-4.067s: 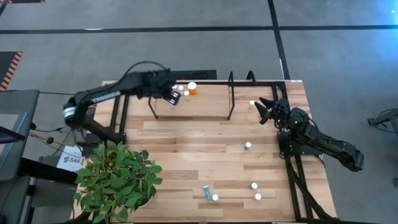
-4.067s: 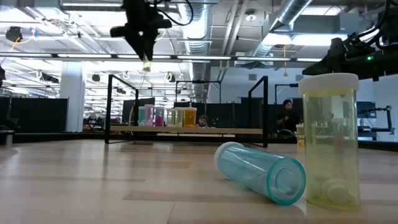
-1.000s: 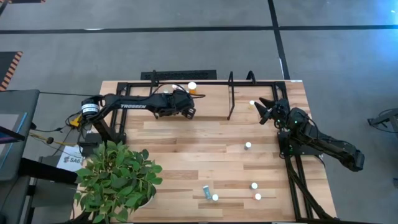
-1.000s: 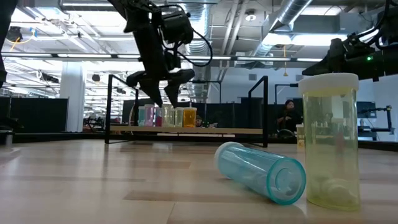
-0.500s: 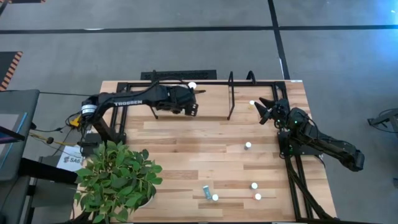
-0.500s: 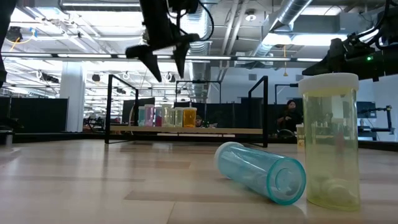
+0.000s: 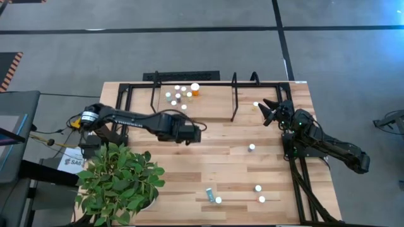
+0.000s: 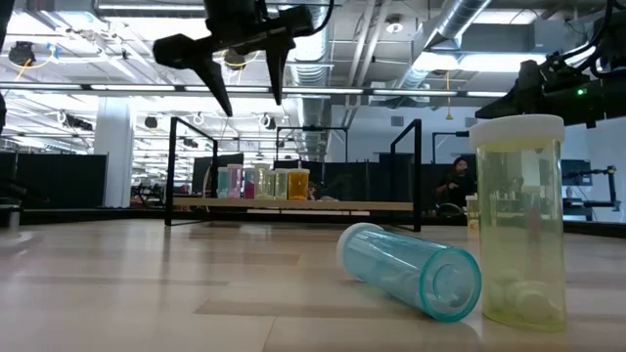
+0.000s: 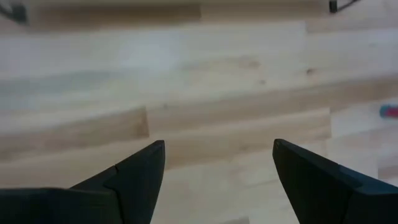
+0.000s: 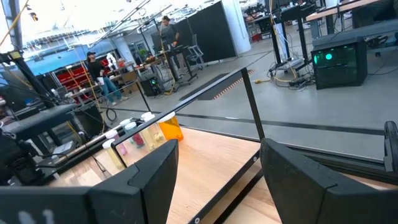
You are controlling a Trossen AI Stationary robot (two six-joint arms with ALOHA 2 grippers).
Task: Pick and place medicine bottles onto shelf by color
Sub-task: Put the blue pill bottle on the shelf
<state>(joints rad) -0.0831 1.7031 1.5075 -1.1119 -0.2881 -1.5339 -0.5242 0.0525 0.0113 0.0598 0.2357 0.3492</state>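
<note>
Left gripper: the left gripper [image 7: 197,133] is seen over the middle of the light wood tabletop [image 7: 189,170], fingers spread apart and empty; only bare wood is framed between them in the left wrist view [image 9: 217,162].
Shelf: the low black-bar shelf with a wood board [image 7: 196,101] is set along the tabletop's far edge, just beyond the left gripper.
Shelved bottles: a cluster of small pale-capped medicine bottles [image 7: 180,94] is lined up on the shelf's left part, with a larger orange bottle [image 7: 195,89] at its right end; all are apart from the left gripper.
Loose bottles: a lying teal bottle [image 8: 411,269] and an upright yellowish bottle [image 8: 518,220] are found near the tabletop's near edge, well apart from both grippers.
Right gripper: the right gripper [image 7: 270,111] is held open and empty at the tabletop's far right corner, a pale-capped bottle [image 7: 255,104] just beside it.
</note>
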